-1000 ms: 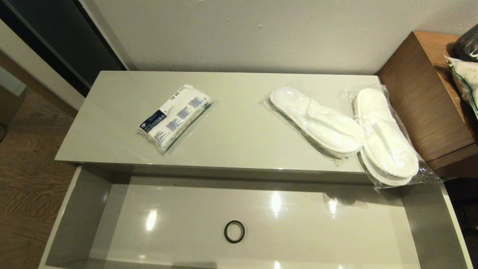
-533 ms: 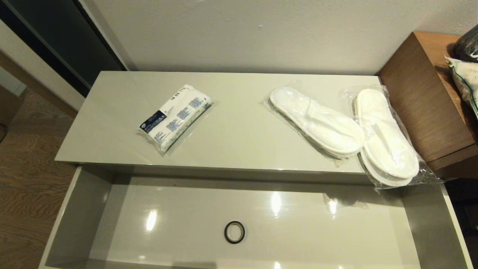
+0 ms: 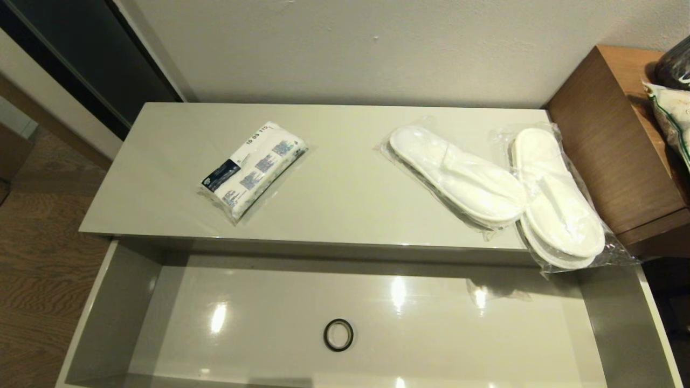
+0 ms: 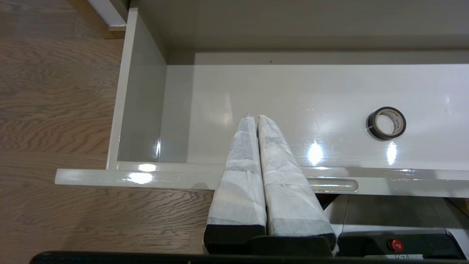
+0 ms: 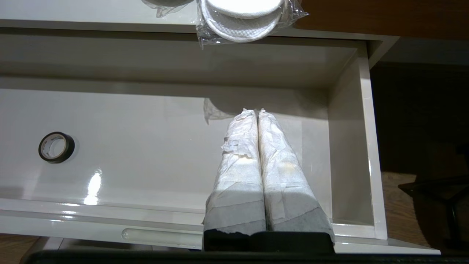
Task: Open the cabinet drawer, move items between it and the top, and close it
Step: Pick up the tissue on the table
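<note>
The wide grey-beige cabinet drawer (image 3: 135,302) stands pulled open below the cream top (image 3: 345,194). On the top lie a flat white packet with dark print (image 3: 252,168) at the left and two bagged pairs of white slippers (image 3: 458,175) (image 3: 558,196) at the right; the right pair overhangs the front edge. Neither arm shows in the head view. My left gripper (image 4: 255,116) is shut and empty above the drawer's left front, by a handle recess (image 4: 331,184). Over the drawer's right end my right gripper (image 5: 257,110) is shut, holding nothing.
A small black tape ring (image 3: 338,334) lies on the drawer floor (image 4: 386,123) (image 5: 56,147). A taller brown wooden desk (image 3: 614,145) with bagged things stands at the right. Wooden floor (image 3: 38,258) lies to the left, a wall behind.
</note>
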You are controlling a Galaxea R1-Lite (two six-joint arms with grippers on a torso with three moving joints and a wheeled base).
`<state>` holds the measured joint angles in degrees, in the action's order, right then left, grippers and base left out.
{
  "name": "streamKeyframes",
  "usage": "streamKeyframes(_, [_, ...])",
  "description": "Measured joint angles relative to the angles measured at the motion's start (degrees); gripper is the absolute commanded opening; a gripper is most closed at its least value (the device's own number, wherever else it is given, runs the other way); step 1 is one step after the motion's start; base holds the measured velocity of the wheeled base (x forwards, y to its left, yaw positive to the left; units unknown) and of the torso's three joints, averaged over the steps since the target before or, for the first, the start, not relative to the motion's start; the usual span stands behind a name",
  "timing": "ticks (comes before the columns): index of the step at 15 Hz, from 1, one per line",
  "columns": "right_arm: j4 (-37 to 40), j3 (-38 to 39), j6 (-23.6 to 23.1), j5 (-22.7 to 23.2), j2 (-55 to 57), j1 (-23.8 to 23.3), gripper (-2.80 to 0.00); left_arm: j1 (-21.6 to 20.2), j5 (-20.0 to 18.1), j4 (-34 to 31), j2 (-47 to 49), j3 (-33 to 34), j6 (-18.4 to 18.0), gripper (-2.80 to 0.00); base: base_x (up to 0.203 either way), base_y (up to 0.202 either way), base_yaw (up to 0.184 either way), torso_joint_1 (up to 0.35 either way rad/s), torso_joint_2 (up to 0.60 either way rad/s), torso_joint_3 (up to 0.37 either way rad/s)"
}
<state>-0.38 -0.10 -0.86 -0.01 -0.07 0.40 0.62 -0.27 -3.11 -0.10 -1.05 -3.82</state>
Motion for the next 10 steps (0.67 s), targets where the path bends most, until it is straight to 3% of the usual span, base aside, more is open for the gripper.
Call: streamKeyframes(10, [0.02, 0.00, 0.01, 0.01, 0.00, 0.01, -2.80, -0.07, 0.16, -0.05, 0.02, 0.00, 0.77, -2.80, 0.000, 0.000, 0.000, 0.000, 0.00, 0.000])
